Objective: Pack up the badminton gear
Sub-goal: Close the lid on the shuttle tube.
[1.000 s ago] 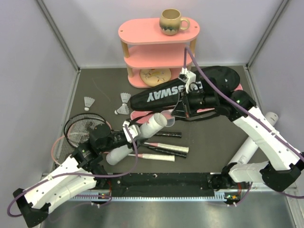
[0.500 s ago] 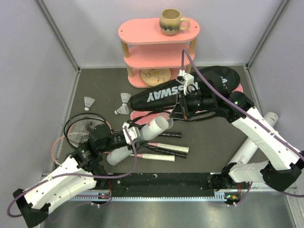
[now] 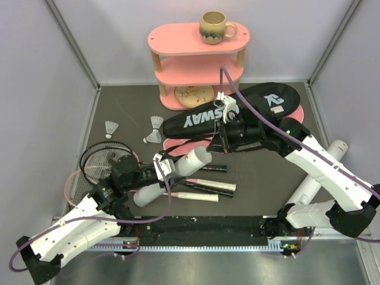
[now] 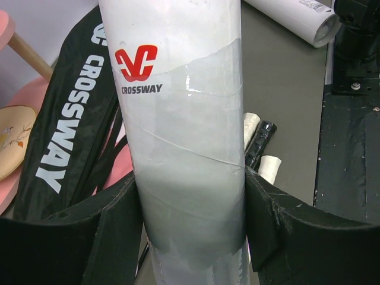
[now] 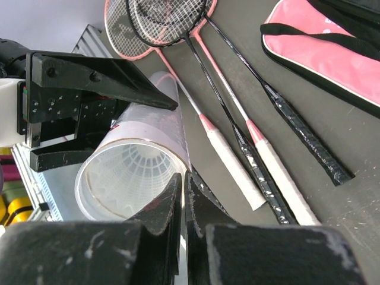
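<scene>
Where the tube [image 4: 184,119] is: held off the table at a slant above the racket handles [image 3: 208,185], its open end toward the black bag [image 3: 190,120].
Left gripper [image 4: 190,231]: fingers clamped on the tube's sides.
Right gripper [image 5: 183,178]: fingers pressed together, holding nothing, tips close by the tube's mouth.
Shuttlecocks [image 3: 111,128]: loose on the table, left of the black bag.
Pink bag [image 3: 178,144]: partly under the black bag.

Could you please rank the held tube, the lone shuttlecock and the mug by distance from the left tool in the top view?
1. Tube, clamped in the left tool.
2. Lone shuttlecock, back left.
3. Mug, atop the far shelf.
</scene>
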Controlling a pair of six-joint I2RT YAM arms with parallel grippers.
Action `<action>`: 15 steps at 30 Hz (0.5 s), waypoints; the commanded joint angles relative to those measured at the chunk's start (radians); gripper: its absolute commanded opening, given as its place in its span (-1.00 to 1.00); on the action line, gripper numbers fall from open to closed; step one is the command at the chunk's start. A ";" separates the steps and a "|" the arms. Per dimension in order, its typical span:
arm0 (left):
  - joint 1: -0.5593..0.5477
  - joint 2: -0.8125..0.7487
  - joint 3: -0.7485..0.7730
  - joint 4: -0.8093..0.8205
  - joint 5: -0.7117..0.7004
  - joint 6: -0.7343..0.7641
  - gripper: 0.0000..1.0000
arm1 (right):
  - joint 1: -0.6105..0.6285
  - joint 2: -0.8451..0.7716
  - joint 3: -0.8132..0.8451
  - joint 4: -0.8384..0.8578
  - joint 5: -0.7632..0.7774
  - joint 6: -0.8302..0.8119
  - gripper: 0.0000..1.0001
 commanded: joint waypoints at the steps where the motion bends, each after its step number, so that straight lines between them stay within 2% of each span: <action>1: 0.002 -0.012 0.003 0.100 0.030 0.020 -0.83 | 0.052 -0.004 -0.010 0.041 0.090 0.005 -1.00; 15: 0.001 -0.009 0.008 0.099 0.033 0.008 -0.81 | 0.122 -0.022 0.042 -0.027 0.368 -0.062 -1.00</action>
